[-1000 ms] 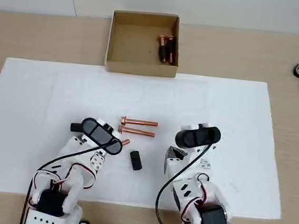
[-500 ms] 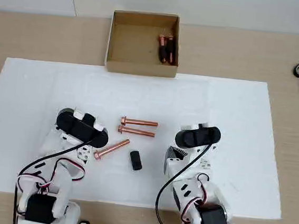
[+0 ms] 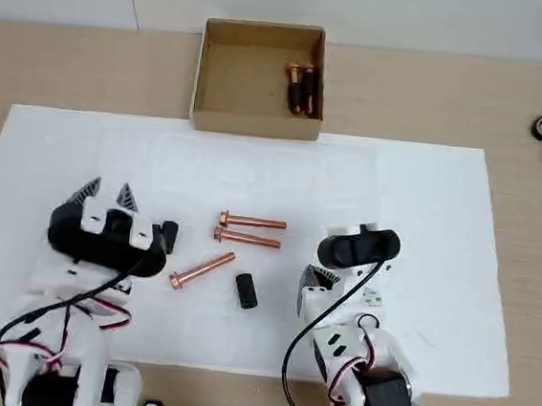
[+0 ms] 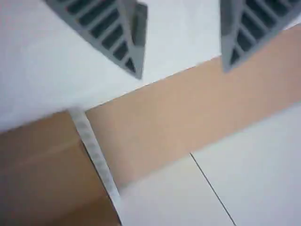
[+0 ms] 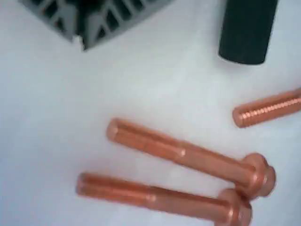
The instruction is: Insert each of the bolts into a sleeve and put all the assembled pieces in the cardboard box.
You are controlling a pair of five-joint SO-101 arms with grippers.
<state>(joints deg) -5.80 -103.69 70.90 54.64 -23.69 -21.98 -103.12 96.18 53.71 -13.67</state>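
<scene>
White paper [image 3: 425, 199] is lying under loose bolts [image 3: 252, 222] and sleeves; the left gripper [image 3: 107, 187], spread wide and holding nothing, could bump them rolling away.

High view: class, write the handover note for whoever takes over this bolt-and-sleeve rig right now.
Left claw: open, empty, over the white sheet, left of the bolts.
Right claw: just right of a sleeve.
Three bolts and two sleeves lie loose on the sheet.
Done: assembled pieces lie in the cardboard box.
Left to do: sleeve the three bolts and box them.
</scene>
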